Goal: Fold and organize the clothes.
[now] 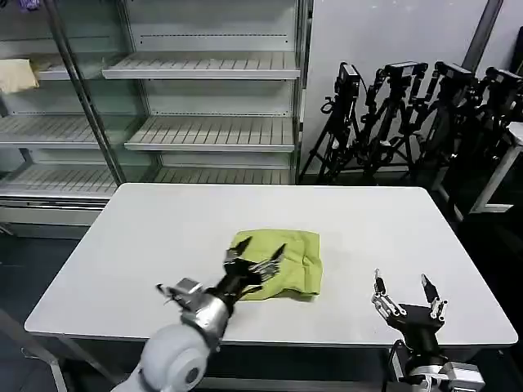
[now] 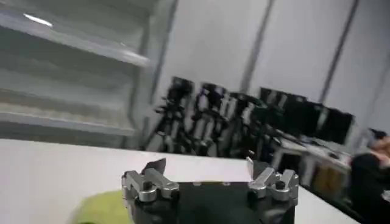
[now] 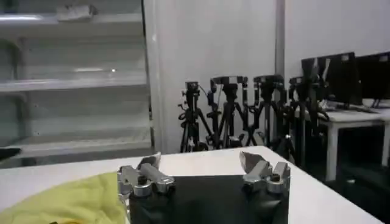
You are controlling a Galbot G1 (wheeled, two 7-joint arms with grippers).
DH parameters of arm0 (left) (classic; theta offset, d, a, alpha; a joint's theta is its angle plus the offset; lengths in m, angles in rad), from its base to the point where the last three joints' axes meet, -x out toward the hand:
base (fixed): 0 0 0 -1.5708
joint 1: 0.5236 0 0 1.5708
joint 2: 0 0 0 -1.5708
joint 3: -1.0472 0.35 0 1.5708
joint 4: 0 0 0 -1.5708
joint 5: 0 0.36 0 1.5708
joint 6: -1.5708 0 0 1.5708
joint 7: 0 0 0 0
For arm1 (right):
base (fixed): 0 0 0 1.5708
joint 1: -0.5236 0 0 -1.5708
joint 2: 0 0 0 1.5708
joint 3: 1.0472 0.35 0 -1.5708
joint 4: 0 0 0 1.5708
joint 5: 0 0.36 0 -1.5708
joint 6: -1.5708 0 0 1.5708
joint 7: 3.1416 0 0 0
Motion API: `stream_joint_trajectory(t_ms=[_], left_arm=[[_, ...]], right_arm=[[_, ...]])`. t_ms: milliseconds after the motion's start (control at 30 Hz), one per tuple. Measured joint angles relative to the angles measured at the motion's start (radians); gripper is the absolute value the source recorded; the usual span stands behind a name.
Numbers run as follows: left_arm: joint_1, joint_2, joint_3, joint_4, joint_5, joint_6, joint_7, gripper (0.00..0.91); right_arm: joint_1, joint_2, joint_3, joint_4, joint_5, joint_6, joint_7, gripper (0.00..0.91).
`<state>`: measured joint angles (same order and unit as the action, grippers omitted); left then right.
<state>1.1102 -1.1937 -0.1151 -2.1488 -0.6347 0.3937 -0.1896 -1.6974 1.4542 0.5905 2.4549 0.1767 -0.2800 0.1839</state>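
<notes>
The clothes, one lime yellow-green T-shirt (image 1: 282, 261), lie folded into a compact bundle near the front middle of the white table (image 1: 163, 237). My left gripper (image 1: 257, 260) hovers over the bundle's left edge, jaws open, nothing between them. In the left wrist view the open left gripper (image 2: 204, 167) looks out across the table, with a patch of the T-shirt (image 2: 100, 210) beside it. My right gripper (image 1: 406, 296) stands open at the table's front right, apart from the shirt. From the right wrist, the right gripper (image 3: 201, 163) is empty and the T-shirt (image 3: 67, 204) lies off to one side.
Empty wire shelving (image 1: 204, 135) stands behind the table, with a pale cream cloth (image 1: 16, 75) on a left shelf. Several black tripods (image 1: 409, 114) crowd the back right. A white desk (image 1: 507, 163) stands at far right.
</notes>
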Motion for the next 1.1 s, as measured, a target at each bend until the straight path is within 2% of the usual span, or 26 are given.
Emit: stream_joint_trajectory(t_ms=[433, 1100], left_arm=[[0.296, -0.005, -0.246, -0.163, 0.156, -0.073, 0.008, 0.907], [0.474, -0.052, -0.325, -0.279, 0.3, -0.121, 0.027, 0.907]], right_arm=[[0.03, -0.012, -0.048, -0.036, -0.064, 0.026, -0.002, 0.907], [0.008, -0.027, -0.063, -0.012, -0.12, 0.065, -0.007, 0.907]])
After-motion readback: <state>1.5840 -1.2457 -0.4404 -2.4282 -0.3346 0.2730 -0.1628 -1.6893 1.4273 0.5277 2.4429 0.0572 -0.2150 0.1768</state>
